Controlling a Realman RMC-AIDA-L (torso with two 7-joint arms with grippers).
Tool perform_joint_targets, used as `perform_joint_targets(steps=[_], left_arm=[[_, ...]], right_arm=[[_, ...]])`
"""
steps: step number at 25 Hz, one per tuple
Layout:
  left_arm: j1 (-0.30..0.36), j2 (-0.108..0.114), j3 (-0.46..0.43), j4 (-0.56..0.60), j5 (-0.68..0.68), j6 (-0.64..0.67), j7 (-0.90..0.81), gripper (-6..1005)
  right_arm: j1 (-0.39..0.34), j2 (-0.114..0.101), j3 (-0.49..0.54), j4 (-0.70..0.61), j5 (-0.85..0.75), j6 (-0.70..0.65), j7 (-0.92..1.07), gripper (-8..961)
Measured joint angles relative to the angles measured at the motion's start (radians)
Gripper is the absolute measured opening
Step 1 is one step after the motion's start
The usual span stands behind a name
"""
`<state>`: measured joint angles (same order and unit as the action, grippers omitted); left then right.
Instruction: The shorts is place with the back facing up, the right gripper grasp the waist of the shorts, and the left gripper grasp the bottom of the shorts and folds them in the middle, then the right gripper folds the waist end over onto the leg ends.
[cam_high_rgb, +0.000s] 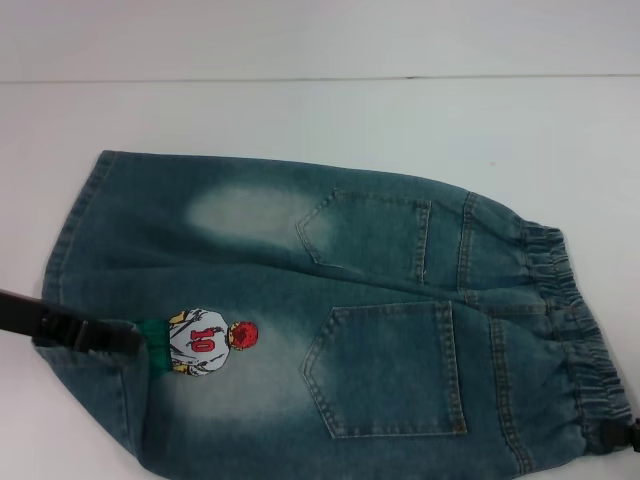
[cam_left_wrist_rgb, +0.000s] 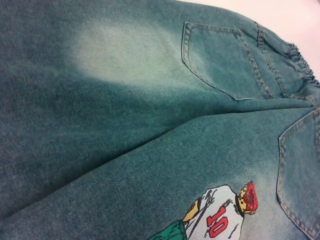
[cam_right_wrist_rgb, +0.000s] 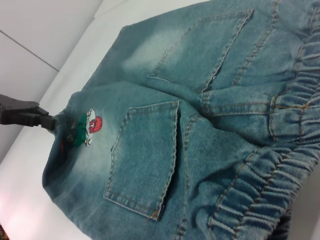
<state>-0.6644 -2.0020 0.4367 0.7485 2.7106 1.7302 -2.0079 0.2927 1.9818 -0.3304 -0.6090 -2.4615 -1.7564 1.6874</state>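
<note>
Denim shorts lie flat on the white desk, back side up, with an end effector at each end.

The desk (cam_high_rgb: 320, 120) carries the shorts (cam_high_rgb: 300, 300), which spread across it with the waist end (cam_high_rgb: 570, 320) toward the robot's right and the leg ends (cam_high_rgb: 80, 230) toward its left. Two patch pockets sit beside the ruffled elastic band, and the embroidered player numbered 10 (cam_high_rgb: 205, 340) lies near the hem. The left end effector (cam_high_rgb: 90, 335) reaches over the bottom of the shorts just beside that figure; its grip cannot be told. The right end effector (cam_high_rgb: 632, 435) shows only as a dark sliver at the waistband's edge, its fingers unseen.
</note>
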Motion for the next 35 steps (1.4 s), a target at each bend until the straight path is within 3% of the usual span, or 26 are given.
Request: perform_joint_targets(steps=[12,35], left_arm=[[0.003,0.005,-0.007,-0.002,0.000,-0.003,-0.007,47],[0.056,0.045,-0.067,0.014,0.000,-0.019,0.009,46]], right_arm=[[0.011,0.008,0.009,0.000,0.004,-0.005,-0.013,52],[-0.024,0.009,0.146,0.000,0.044,-0.005,-0.060,52]])
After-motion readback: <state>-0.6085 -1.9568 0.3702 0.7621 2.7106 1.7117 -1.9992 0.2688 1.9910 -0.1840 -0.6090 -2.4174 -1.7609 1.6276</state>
